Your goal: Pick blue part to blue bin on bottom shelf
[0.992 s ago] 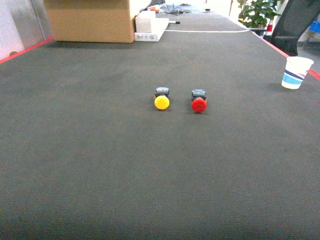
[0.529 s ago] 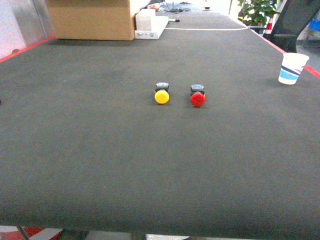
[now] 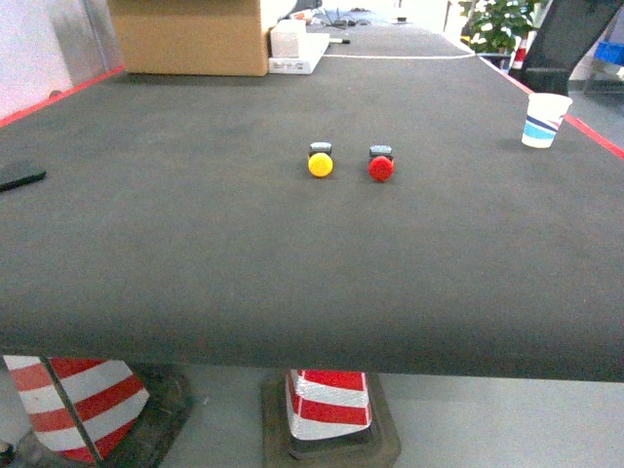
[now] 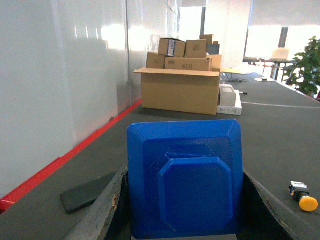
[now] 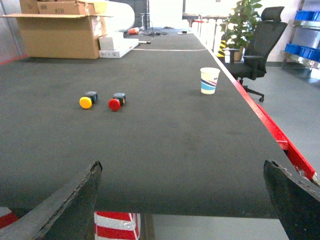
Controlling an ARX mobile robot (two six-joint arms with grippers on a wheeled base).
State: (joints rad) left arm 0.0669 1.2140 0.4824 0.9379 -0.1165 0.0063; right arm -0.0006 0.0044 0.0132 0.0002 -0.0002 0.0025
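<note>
You are looking across a dark table (image 3: 195,244) where a yellow-capped button (image 3: 320,164) and a red-capped button (image 3: 380,168) are sitting side by side, just apart, near the middle. A white paper cup with blue stripes (image 3: 541,120) is standing upright near the right edge, a cardboard box (image 3: 190,37) is resting at the far left end with a white box (image 3: 297,47) just beside it, and a flat dark object (image 3: 19,177) is lying near the left edge. Two red-and-white striped cones (image 3: 327,400) are showing under the table's front edge. In the left wrist view, your left gripper (image 4: 184,200) is pinching the blue part (image 4: 185,175) between its dark fingers (image 4: 112,205), holding it over the table's left side. In the right wrist view, your right gripper (image 5: 182,200) is hanging spread wide with nothing between its fingers (image 5: 75,202), facing the buttons and cup from the table's front edge.
</note>
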